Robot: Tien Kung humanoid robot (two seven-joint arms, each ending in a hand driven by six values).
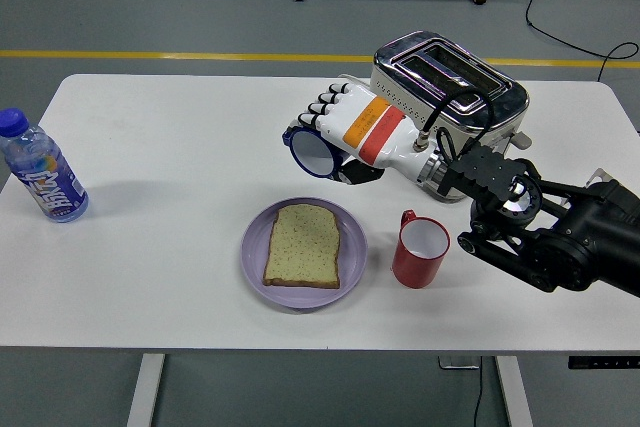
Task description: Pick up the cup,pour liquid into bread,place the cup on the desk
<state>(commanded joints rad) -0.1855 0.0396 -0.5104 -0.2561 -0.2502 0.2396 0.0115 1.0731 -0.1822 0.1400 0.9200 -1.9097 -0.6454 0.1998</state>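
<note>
Right hand [335, 137] raised above the worktop [170, 137], fingers wrapped round a blue-rimmed cup [313, 151] tipped on its side, white-lined mouth facing left and toward the camera, just beyond the far edge of the purple plate [254, 252] carrying the bread slice [303, 244]; left hand out of view. Judged step: cup picked up, pour in hand, though no liquid can be seen. Next move calls for carrying the mouth nearer over the bread, then righting the cup and setting it on bare worktop, clear of the red mug [419, 250] and the toaster [450, 87].
</note>
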